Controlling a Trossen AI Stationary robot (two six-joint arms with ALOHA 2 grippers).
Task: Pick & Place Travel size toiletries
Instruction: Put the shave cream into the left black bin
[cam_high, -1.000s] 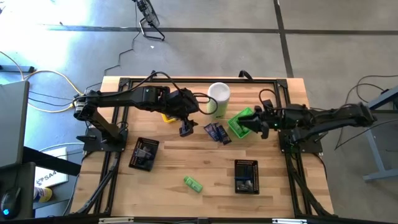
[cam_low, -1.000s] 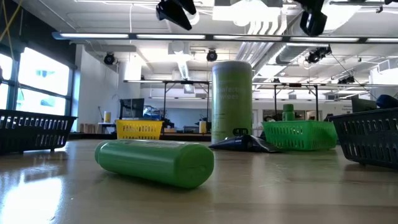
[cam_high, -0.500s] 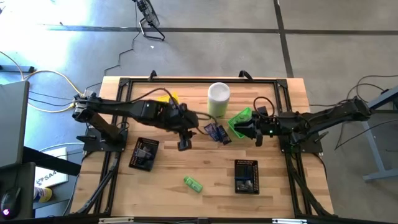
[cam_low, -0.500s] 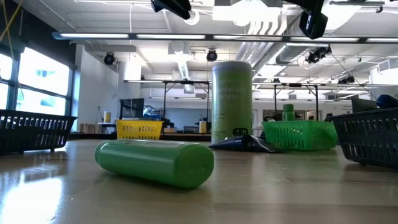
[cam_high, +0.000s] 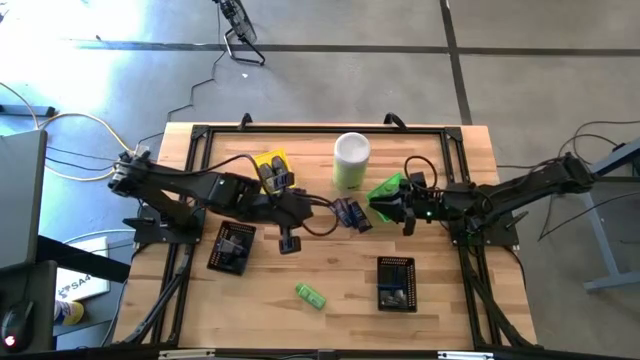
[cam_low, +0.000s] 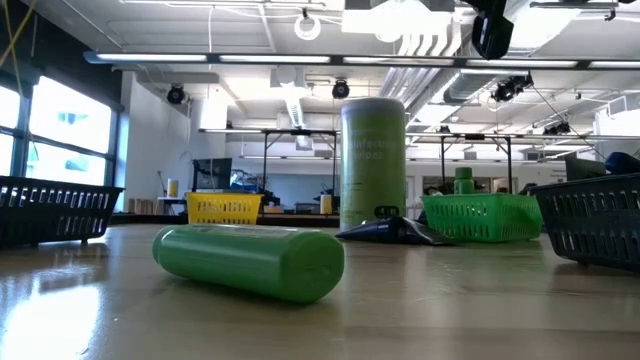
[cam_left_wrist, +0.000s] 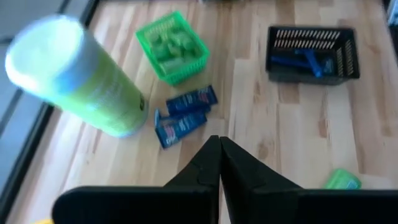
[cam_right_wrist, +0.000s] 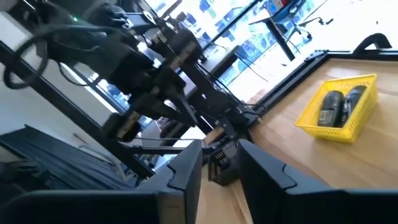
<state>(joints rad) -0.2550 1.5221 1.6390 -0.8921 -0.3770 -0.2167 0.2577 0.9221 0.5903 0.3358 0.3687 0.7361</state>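
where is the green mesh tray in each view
High view: the green mesh tray sits right of centre, just ahead of the right arm's tool.
Low view: right of the middle, on the table behind the lying green bottle.
Left wrist view: in the upper middle, green bottles inside.
Right wrist view: not in it.
Shared landmark: the tall pale-green canister stands beside it.
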